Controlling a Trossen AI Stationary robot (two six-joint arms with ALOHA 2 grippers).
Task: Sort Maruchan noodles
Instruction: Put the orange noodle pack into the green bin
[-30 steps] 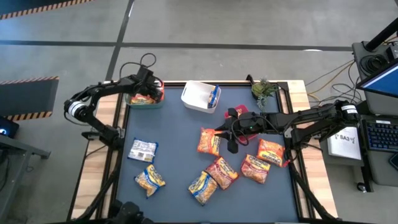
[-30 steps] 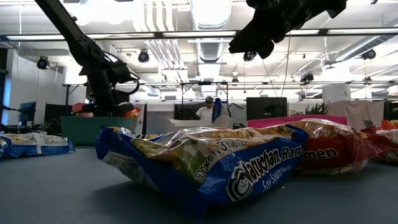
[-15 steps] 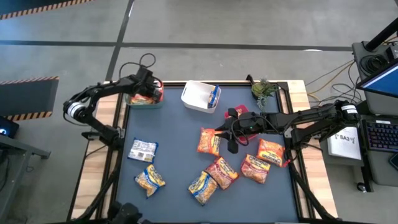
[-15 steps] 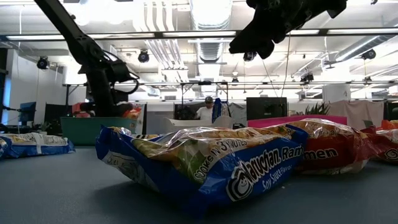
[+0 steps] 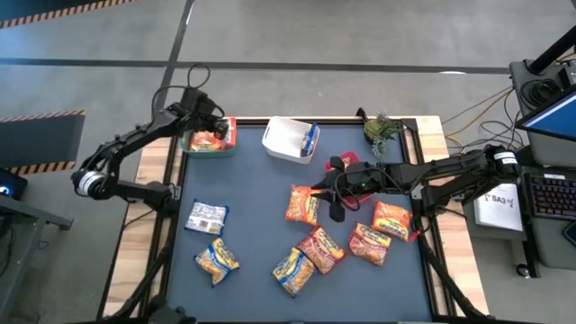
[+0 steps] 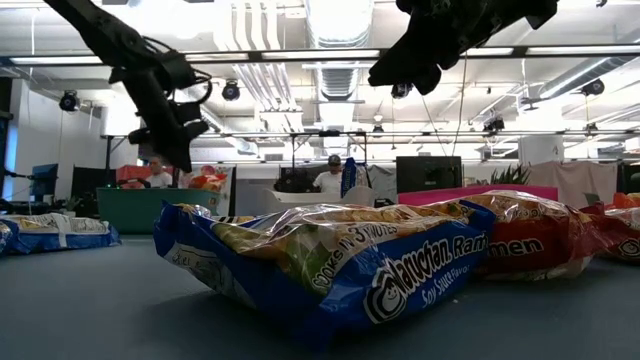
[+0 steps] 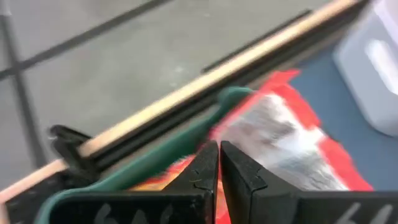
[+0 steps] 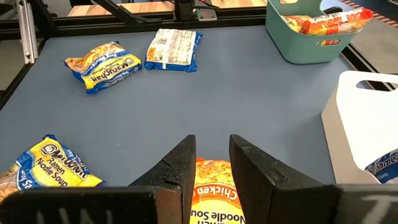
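Several Maruchan noodle packets lie flat on the blue mat: an orange one (image 5: 303, 204), a red one (image 5: 321, 247), a silver one (image 5: 207, 217) and yellow-blue ones (image 5: 217, 259). The green bin (image 5: 212, 147) at the far left holds a red packet (image 7: 280, 143). A blue packet (image 5: 309, 137) stands in the white bin (image 5: 286, 144). My left gripper (image 7: 219, 152) hangs shut and empty above the red packet in the green bin. My right gripper (image 8: 212, 163) hovers open high over the orange packet (image 8: 214, 199), nothing between its fingers.
A red bin (image 6: 470, 192) sits mostly under my right arm at the far right. A small plant (image 5: 382, 129) stands at the far right corner. Bare mat lies between the silver packet and the orange one. People show in the room behind the table.
My left gripper has risen out of the green bin and drawn back a little toward the table's far left corner. The red packet has stayed in the bin.
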